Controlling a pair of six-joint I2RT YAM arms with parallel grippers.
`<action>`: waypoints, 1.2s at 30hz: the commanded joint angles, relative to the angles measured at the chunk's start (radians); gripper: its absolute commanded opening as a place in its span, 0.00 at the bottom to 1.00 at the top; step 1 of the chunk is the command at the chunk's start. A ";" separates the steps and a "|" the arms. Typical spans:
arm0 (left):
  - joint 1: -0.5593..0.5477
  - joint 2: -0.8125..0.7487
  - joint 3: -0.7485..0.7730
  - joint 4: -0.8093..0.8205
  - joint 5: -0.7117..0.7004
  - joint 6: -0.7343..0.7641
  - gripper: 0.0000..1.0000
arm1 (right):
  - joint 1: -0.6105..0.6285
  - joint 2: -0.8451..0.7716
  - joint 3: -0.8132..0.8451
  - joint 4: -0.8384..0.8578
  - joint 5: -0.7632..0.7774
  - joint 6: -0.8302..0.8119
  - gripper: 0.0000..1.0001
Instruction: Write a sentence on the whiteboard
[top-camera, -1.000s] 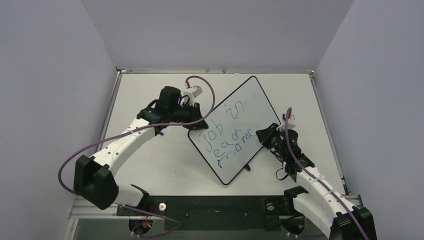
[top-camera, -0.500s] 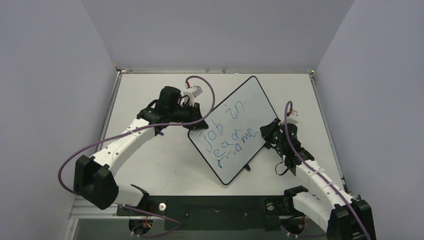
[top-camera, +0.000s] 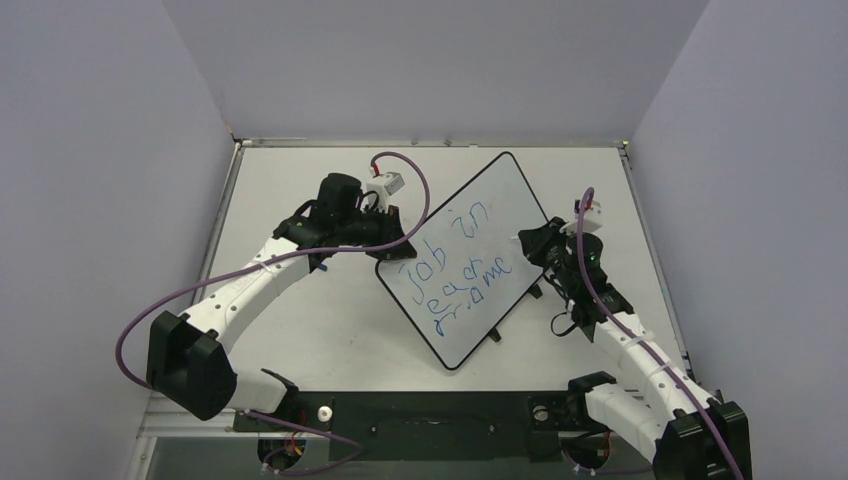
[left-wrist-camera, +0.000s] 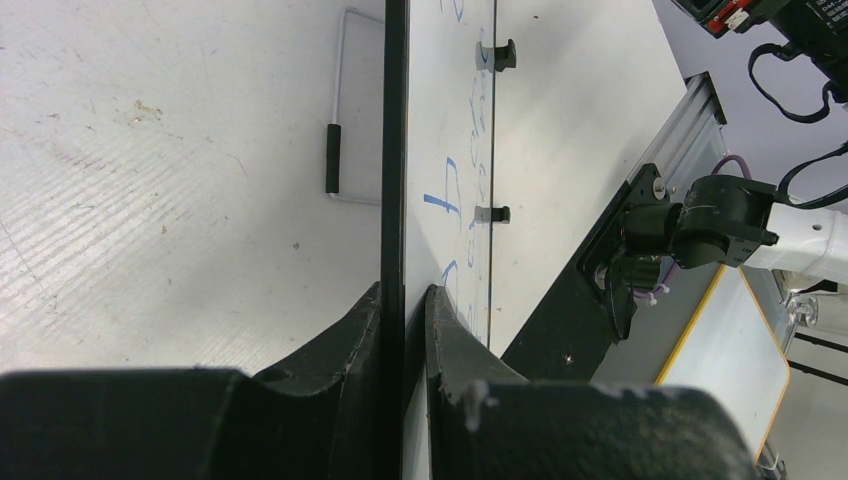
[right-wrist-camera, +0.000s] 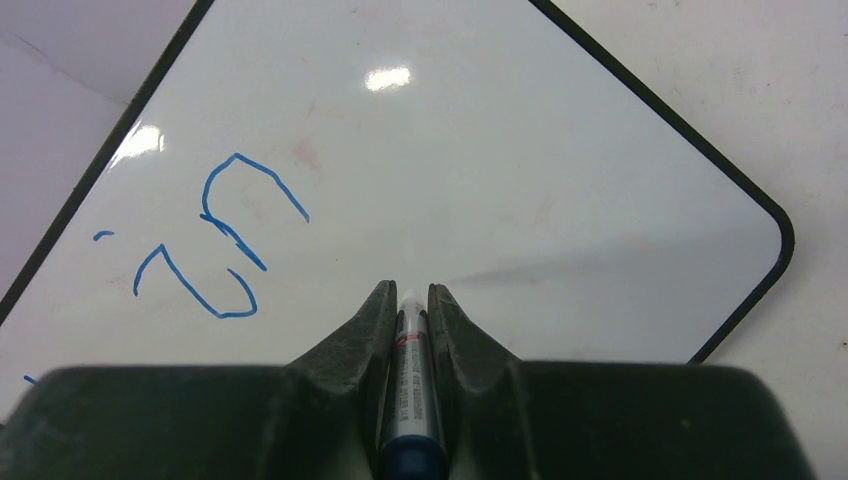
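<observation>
From above, the whiteboard (top-camera: 470, 215) lies turned like a diamond at the middle of the frame, its upper corner near the table's (top-camera: 300, 340) far edge. Open tabletop shows below and to the left of it. The sentence (top-camera: 455, 270) runs in blue wobbly lines across its lower half. The left gripper (top-camera: 398, 248) is closed on the board's left edge. The right gripper (top-camera: 525, 245) sits over the right edge, with a bare strip of table between it and the right wall.

In the left wrist view, the board (left-wrist-camera: 440, 120) runs up the centre of the frame nearly edge-on. The two fingers (left-wrist-camera: 350, 330) pinch its black border with no gap either side. Blue strokes (left-wrist-camera: 445, 203) show on its face, and bare table (left-wrist-camera: 150, 150) fills the left half.

In the right wrist view, the jaws are shut tight on a marker (right-wrist-camera: 408, 370) at bottom centre, pointing at the board (right-wrist-camera: 500, 140). Whether its tip touches cannot be told. Blue letters (right-wrist-camera: 215, 235) sit at the left. Unwritten board stretches to the rounded corner at the right, where table (right-wrist-camera: 760, 70) shows beyond.
</observation>
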 joint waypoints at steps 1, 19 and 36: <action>-0.008 -0.002 -0.019 -0.035 -0.107 0.091 0.00 | -0.006 -0.001 -0.005 0.054 -0.010 -0.010 0.00; -0.007 -0.004 -0.016 -0.042 -0.108 0.093 0.00 | -0.007 0.072 -0.084 0.074 0.009 0.010 0.00; -0.008 -0.012 -0.014 -0.047 -0.110 0.093 0.00 | -0.008 0.016 -0.168 0.002 0.044 0.010 0.00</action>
